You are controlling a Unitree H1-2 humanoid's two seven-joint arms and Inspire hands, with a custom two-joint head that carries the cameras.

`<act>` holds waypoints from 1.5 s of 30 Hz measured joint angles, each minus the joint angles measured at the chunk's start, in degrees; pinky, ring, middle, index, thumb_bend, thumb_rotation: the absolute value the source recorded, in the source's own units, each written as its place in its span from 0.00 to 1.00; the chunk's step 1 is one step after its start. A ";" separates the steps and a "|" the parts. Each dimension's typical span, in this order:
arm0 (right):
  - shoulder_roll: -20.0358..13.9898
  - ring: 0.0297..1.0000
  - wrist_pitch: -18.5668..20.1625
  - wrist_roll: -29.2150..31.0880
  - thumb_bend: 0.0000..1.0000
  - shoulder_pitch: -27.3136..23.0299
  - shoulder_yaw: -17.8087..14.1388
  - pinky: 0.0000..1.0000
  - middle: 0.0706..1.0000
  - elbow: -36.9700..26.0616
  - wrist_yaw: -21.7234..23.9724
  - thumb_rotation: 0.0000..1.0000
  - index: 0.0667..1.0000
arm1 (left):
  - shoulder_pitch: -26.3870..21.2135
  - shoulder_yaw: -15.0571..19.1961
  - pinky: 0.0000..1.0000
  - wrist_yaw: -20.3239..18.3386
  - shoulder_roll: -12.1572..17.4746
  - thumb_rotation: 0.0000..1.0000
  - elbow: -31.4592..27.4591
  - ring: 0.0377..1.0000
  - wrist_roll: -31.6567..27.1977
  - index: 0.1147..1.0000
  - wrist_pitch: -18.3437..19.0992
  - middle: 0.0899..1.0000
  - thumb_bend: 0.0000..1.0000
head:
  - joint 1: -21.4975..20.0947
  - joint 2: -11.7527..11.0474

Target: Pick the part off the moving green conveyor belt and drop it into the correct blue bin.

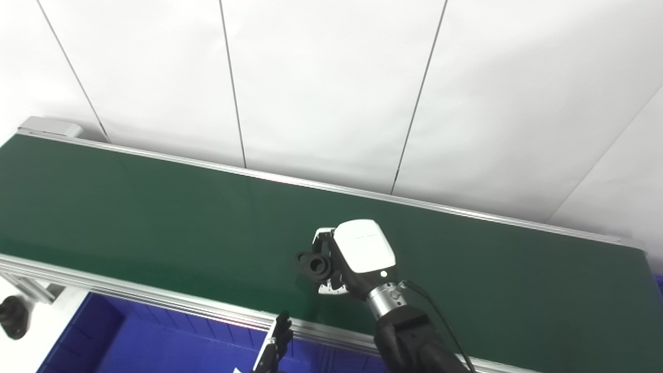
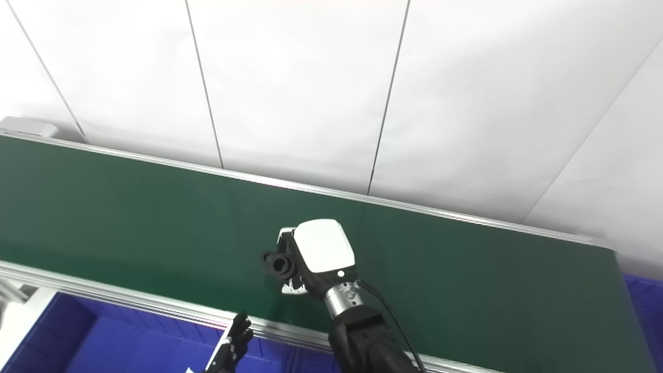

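The black ring-shaped part (image 1: 314,265) is held in my right hand (image 1: 348,256), above the green conveyor belt (image 1: 155,217), near its front half. My fingers are closed around it from the right side, so the part projects to the left with its bore facing the cameras; this keeps the part visible and clear of my palm for release. Whether it is fully clear of the belt surface cannot be determined.

I judge the pick step as complete or nearly so; the transfer to a bin remains. The front aluminium rail (image 1: 155,300) lies between the part and the blue bin (image 1: 129,342) below, so the part must clear that rail before release.

My left hand (image 1: 274,344) waits low at the front rail, only partly in view; I cannot tell whether its fingers are open or closed. A second blue bin edge (image 2: 642,305) shows at the belt's right end. Which bin is correct cannot be determined here.
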 measured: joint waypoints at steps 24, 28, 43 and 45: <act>-4.64 0.16 1.29 -10.85 0.53 26.37 -6.62 0.11 0.43 -38.08 26.19 0.00 0.45 | -1.78 6.57 1.00 -3.03 5.72 1.00 -10.40 1.00 -9.65 1.00 10.80 1.00 0.66 | -16.71 11.25; -4.36 0.18 1.25 -12.58 0.53 31.99 -7.08 0.12 0.43 -39.24 27.54 0.00 0.45 | -1.78 7.50 1.00 -3.67 6.82 1.00 -11.47 1.00 -10.68 1.00 12.07 1.00 0.65 | -17.24 12.30; 1.31 0.18 1.21 -19.42 0.53 35.39 -8.95 0.13 0.43 -26.61 29.19 0.00 0.45 | -2.40 10.01 1.00 -4.23 7.59 1.00 -14.36 1.00 -12.58 1.00 15.90 1.00 0.66 | -17.16 14.07; 1.30 0.20 1.21 -19.59 0.53 35.34 -9.02 0.14 0.43 -25.63 29.42 0.00 0.45 | -2.39 10.00 1.00 -4.31 7.59 1.00 -14.39 1.00 -12.57 1.00 15.91 1.00 0.66 | -16.72 14.24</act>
